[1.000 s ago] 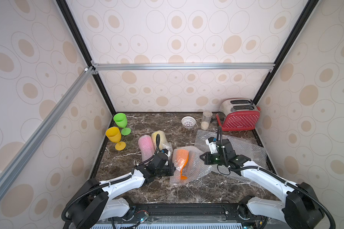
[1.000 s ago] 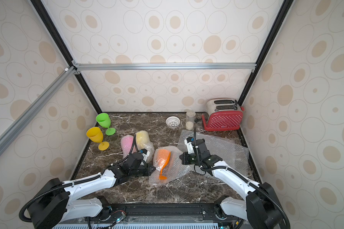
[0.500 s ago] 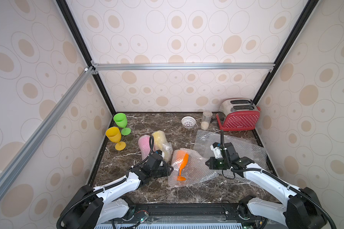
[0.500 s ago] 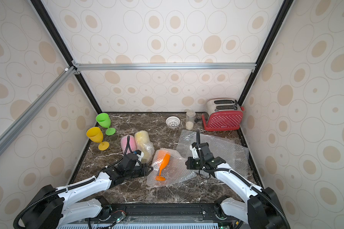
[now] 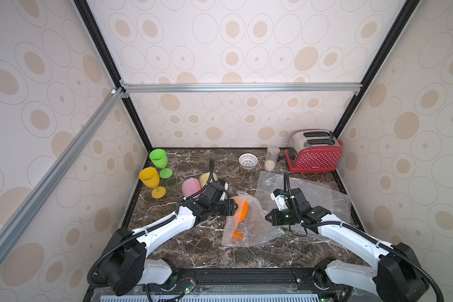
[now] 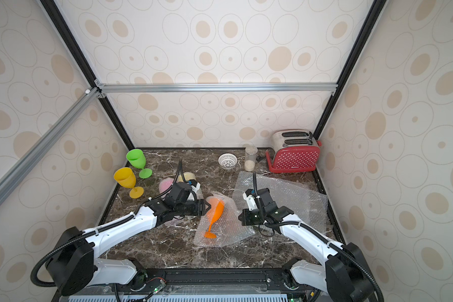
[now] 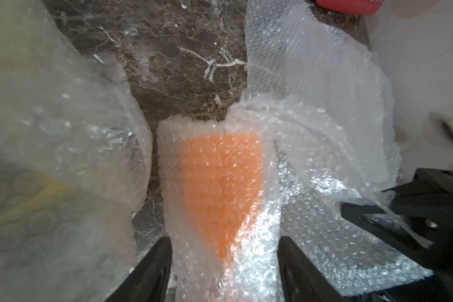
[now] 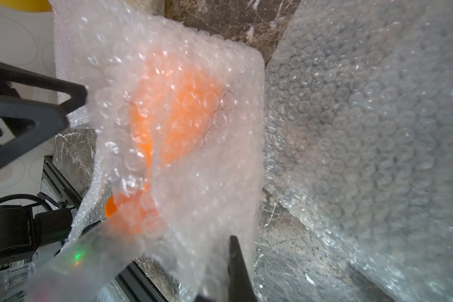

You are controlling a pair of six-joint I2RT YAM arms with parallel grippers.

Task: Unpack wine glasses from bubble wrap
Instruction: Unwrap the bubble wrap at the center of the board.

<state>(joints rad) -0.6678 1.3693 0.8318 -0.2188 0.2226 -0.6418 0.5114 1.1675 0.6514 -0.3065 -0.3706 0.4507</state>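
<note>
Slid nearer and rolled open since a second ago: orange glass (image 5: 242, 210), lying mid-table on bubble wrap (image 5: 258, 231). Left gripper (image 5: 235, 206) parted, straddling the bowl; right gripper (image 5: 267, 217) pinching the sheet's right edge.

Mid-frame on the table (image 5: 194, 251): loosened wrap (image 5: 256, 230), a glass (image 5: 239, 211) lying in it, foot toward the lower edge. Left gripper (image 5: 234, 206) just left of that glass, right gripper (image 5: 268, 217) at the wrap's right edge. Flat sheet (image 5: 324, 193) further right. Up-left of the left gripper, a wrapped glass (image 5: 190, 187), a second wrapped glass (image 5: 206, 178) just beside. At middle left, front upright glass (image 5: 149, 177), rear upright glass (image 5: 158, 159) behind. Along the back, left to right: bowl (image 5: 248, 160), jar (image 5: 271, 158), toaster (image 5: 317, 157).
</note>
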